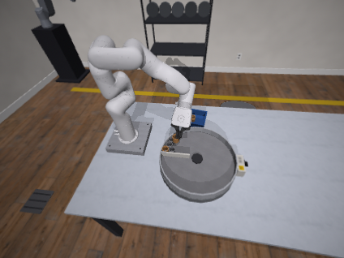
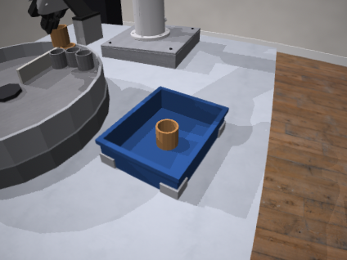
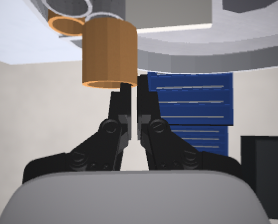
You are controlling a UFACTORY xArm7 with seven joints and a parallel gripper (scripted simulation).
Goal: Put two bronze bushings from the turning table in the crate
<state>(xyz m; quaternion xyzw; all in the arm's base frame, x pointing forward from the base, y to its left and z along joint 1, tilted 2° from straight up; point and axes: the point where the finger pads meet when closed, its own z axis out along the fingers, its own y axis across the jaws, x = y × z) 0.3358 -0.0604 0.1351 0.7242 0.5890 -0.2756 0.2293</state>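
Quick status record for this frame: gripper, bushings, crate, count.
gripper: gripper shut, fingers pinching the wall of a bronze bushing
held bushing: upright, raised above the turning table, beside the divider
crate: blue crate on the table top next to the turning table, one bronze bushing in crate, upright
left on turning table: three grey bushings, plus one more bronze one
progress: one of two delivered, second in the fingers, not yet over the crate

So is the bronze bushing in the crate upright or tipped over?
Upright: the bronze bushing stands on the floor of the blue crate, open end up.
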